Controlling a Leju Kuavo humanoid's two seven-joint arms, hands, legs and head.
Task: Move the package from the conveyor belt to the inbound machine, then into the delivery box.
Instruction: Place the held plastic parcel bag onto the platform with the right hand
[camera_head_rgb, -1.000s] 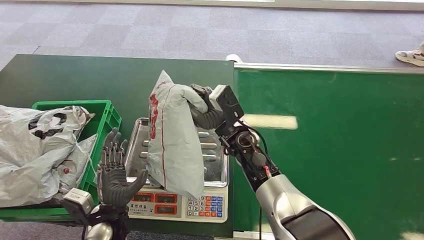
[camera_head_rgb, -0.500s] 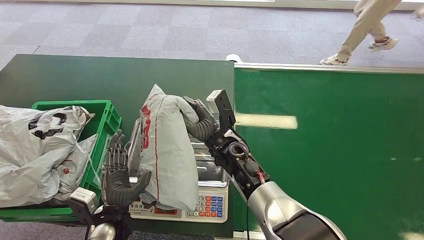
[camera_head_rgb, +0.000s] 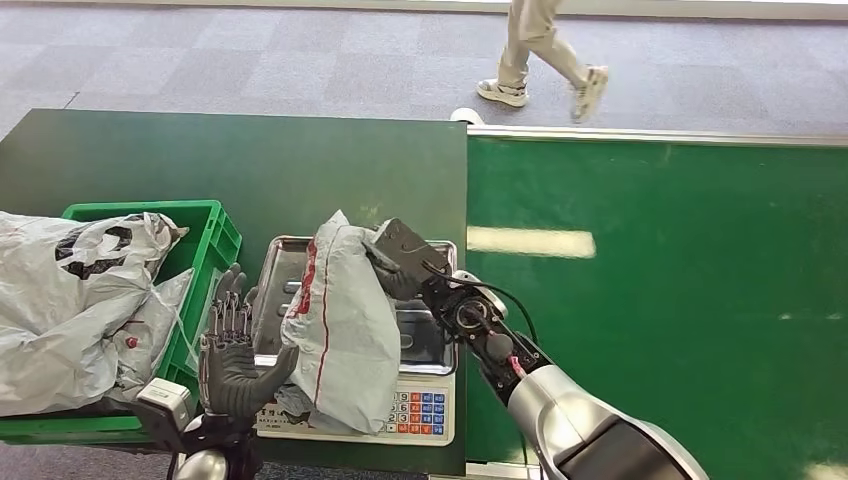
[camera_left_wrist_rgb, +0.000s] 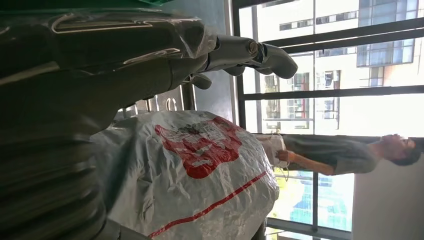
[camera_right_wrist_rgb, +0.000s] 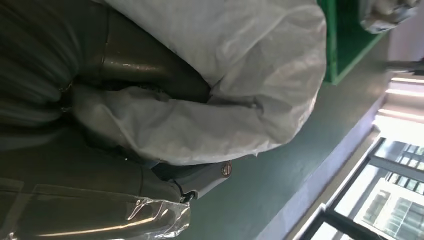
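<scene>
A person walks on the grey floor beyond the table and the green belt. The green crate at the table's left holds crumpled grey bags. The right hand grips the top of the grey package, which rests on the scale, covering much of its tray and display. The left hand, fingers spread and holding nothing, stands beside the package; contact cannot be judged.
</scene>
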